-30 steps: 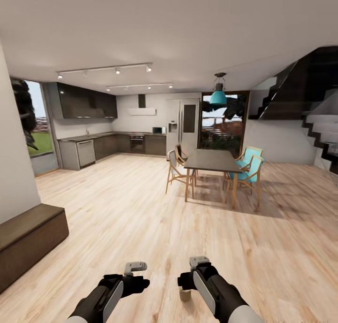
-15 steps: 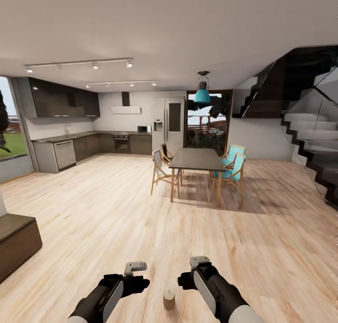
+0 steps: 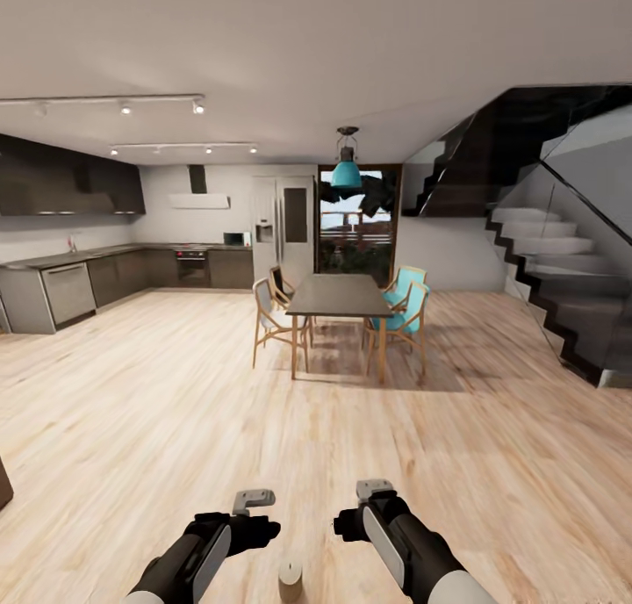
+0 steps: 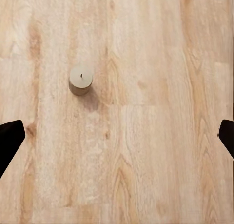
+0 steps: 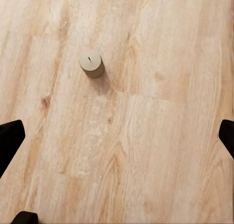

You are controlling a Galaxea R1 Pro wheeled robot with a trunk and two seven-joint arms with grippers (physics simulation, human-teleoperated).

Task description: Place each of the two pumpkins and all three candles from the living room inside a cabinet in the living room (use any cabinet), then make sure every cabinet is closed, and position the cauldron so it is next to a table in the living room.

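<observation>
One stubby cream candle (image 3: 290, 578) stands upright on the light wood floor, between my two forearms and a little nearer me than the grippers. It also shows from above as candle (image 4: 80, 80) and candle (image 5: 91, 64), apart from both grippers. My left gripper (image 3: 253, 499) (image 4: 117, 138) hangs open over bare floor, its dark fingertips (image 4: 9, 141) spread wide. My right gripper (image 3: 375, 490) (image 5: 117, 138) is open too and holds nothing. A sliver of the dark-brown cabinet (image 3: 3, 490) shows at the far left edge. The pumpkins and the cauldron are out of view.
Ahead stands a dark dining table (image 3: 338, 295) with wooden and teal chairs (image 3: 405, 314). A grey kitchen counter (image 3: 53, 284) runs along the back left. A dark staircase with glass panels (image 3: 562, 279) rises at the right. Wide wood floor (image 3: 175, 393) lies between.
The camera has swung to the right, so the cabinet has slid almost out at the left and the candle now sits further left between the arms. Both grippers keep their pose.
</observation>
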